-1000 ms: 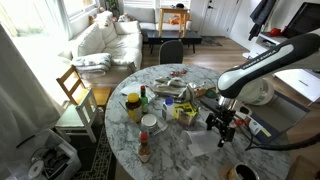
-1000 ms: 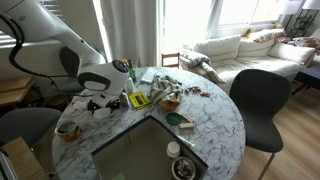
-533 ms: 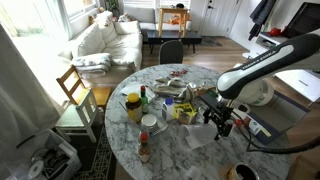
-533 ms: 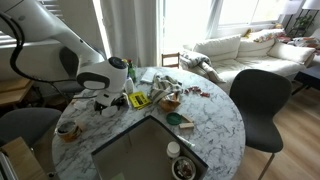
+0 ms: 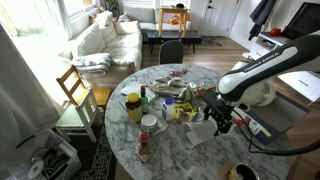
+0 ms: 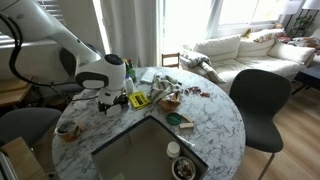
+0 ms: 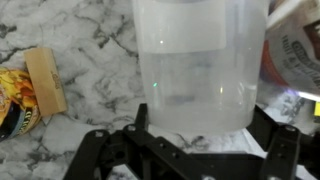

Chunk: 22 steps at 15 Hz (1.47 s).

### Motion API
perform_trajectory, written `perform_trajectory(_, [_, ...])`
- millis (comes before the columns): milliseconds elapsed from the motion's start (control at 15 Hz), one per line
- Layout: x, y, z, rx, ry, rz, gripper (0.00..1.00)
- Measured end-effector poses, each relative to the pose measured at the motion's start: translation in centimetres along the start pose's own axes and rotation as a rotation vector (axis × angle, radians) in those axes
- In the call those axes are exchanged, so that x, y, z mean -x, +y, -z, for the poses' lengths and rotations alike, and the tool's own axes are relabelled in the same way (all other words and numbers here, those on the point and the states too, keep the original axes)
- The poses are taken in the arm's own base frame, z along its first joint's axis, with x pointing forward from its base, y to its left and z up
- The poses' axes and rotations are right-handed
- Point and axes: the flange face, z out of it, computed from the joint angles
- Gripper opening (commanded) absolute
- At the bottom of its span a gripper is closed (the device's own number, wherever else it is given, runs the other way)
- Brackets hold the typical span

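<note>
A translucent plastic container (image 7: 200, 60) fills the middle of the wrist view, lying on its side on the marble table (image 7: 80, 30). My gripper (image 7: 200, 112) is open, with one black finger on each side of the container's lower wall. Whether the pads touch it I cannot tell. In both exterior views the gripper (image 5: 221, 119) (image 6: 108, 102) is low over the table, at the edge of the clutter. A yellow-labelled tub and a tan card piece (image 7: 45, 80) lie to the left of the container. A printed package (image 7: 296, 55) lies to its right.
The round marble table (image 5: 190, 155) carries a yellow-lidded jar (image 5: 132, 103), a green bottle (image 5: 144, 98), a red-capped sauce bottle (image 5: 144, 150) and a cup (image 5: 241, 172). A grey box (image 6: 150, 150) and a dark chair (image 6: 258, 100) are near the edge.
The gripper has shifted a little toward the table's clutter, so that the container now lies between its fingers. The jaws have narrowed only slightly.
</note>
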Motion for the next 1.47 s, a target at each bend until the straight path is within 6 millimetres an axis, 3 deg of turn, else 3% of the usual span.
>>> perform_trajectory(200, [-0.6, 0.3, 1.1, -0.002, 0.069, 0.017, 0.7])
perform_trajectory(467, [-0.7, 0.9, 4.0, -0.009, 0.225, 0.028, 0.7])
perform_trajectory(667, [0.4, 1.7, 6.9, 0.01, 0.375, 0.026, 0.7])
perform_trajectory(1000, [4.0, 2.8, 10.3, 0.053, 0.625, 0.036, 0.7])
perform_trajectory(1200, [6.2, 3.0, 10.8, 0.06, 0.73, 0.054, 0.7])
perform_trajectory(1467, [7.3, 2.3, 9.0, 0.048, 0.846, 0.08, 0.7])
